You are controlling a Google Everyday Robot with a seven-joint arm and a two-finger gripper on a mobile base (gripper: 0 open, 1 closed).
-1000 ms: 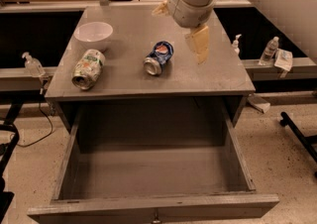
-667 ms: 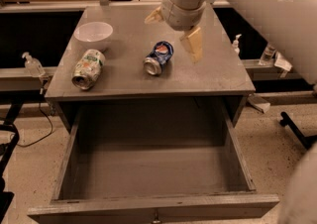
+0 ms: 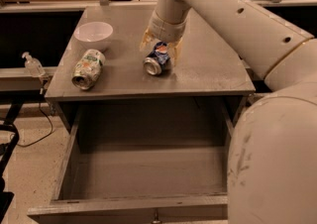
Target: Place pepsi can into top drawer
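1. The robot arm [image 3: 237, 25] reaches in from the right over the cabinet top [image 3: 213, 69].
2. The top drawer [image 3: 143, 168] stands pulled out below that top.
3. A white bowl [image 3: 93, 34] and a green-and-white can [image 3: 89, 68] sit on the left of the top.
4. The gripper [image 3: 161, 49] hangs just over the pepsi can [image 3: 157, 60], fingers spread wide with one on each side.
5. The pepsi can lies on its side mid-top, silver end toward the camera.

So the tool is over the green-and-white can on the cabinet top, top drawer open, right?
No. In the camera view the tool is over the dark blue pepsi can; the green-and-white can lies apart. The grey top drawer is open.
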